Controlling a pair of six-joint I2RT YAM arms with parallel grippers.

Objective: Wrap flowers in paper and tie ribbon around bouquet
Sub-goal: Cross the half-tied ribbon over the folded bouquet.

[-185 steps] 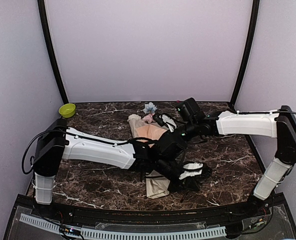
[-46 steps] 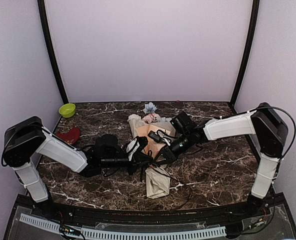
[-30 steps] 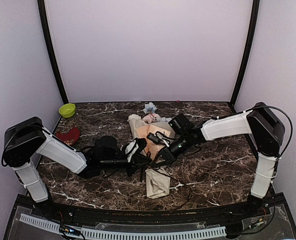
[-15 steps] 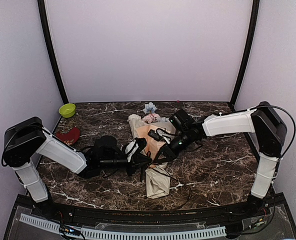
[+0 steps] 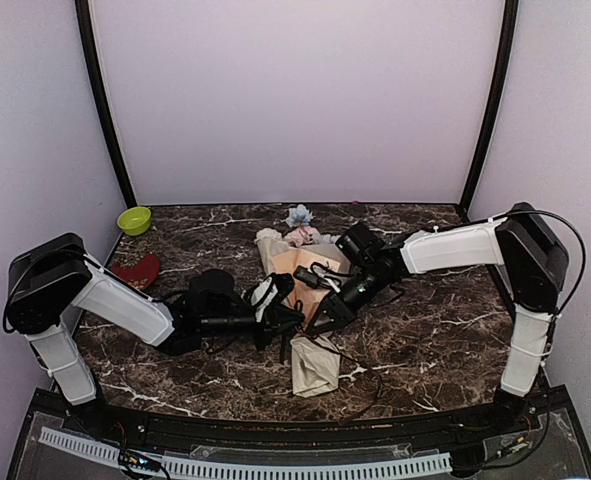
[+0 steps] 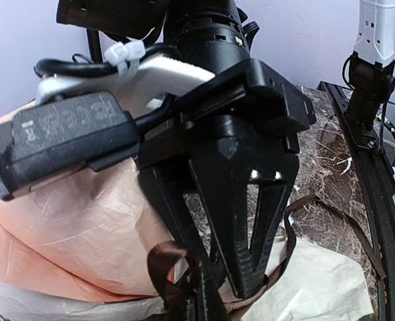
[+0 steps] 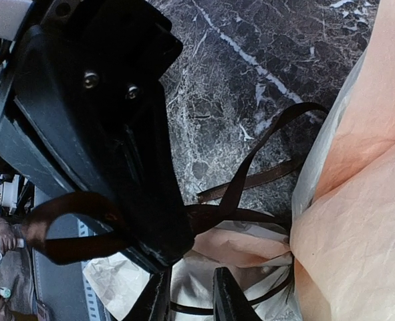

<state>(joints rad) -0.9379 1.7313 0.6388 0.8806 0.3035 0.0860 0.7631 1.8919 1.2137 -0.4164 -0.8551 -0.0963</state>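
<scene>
My left claw [image 6: 200,304], shut on the thin dark-brown ribbon [image 6: 158,256], sits left of the near-far beige-peach paper bouquet [image 5: 300,270]; my right claw [image 7: 187,297], slightly parted, opposes it.

The desk [image 5: 445,310] is polished, dark, marble-look stone. On the desk, the paper [image 6: 70,227] is thin, crinkled and matt. The ribbon [image 7: 250,165] is smooth woven cloth with a faint satin sheen. The right gripper [image 6: 224,281] has jaws of matt black plastic.
</scene>
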